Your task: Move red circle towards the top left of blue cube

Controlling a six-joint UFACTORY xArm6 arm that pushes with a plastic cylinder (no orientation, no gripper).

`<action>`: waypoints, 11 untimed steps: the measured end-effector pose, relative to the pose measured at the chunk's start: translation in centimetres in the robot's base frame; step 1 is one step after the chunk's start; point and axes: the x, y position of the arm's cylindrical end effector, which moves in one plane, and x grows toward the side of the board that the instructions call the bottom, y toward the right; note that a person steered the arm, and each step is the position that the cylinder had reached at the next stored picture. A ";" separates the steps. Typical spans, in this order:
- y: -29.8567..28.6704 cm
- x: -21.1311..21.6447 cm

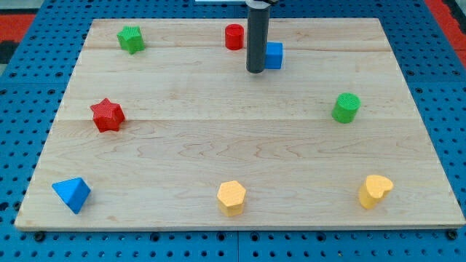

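The red circle (234, 36), a short red cylinder, stands near the view's top edge of the wooden board, left of centre. The blue cube (273, 55) sits just to its right and slightly lower. My tip (255, 70) is at the end of the dark rod that comes down from the view's top. It rests on the board right against the blue cube's left side, below and to the right of the red circle. The rod hides the cube's left edge.
On the wooden board (240, 138) there is a green star (131, 38) at top left and a red star (108, 115) at left. A blue triangular block (72, 193) lies at bottom left. A yellow hexagon (231, 197) sits at bottom centre, a yellow heart (374, 191) at bottom right, a green cylinder (346, 108) at right.
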 end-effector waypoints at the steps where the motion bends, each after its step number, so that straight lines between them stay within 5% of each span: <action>1: 0.8 4.9; 3: 6.8 5.3; 5: 7.7 -6.6; 7: 2.2 -12.8; 11: -5.4 -13.9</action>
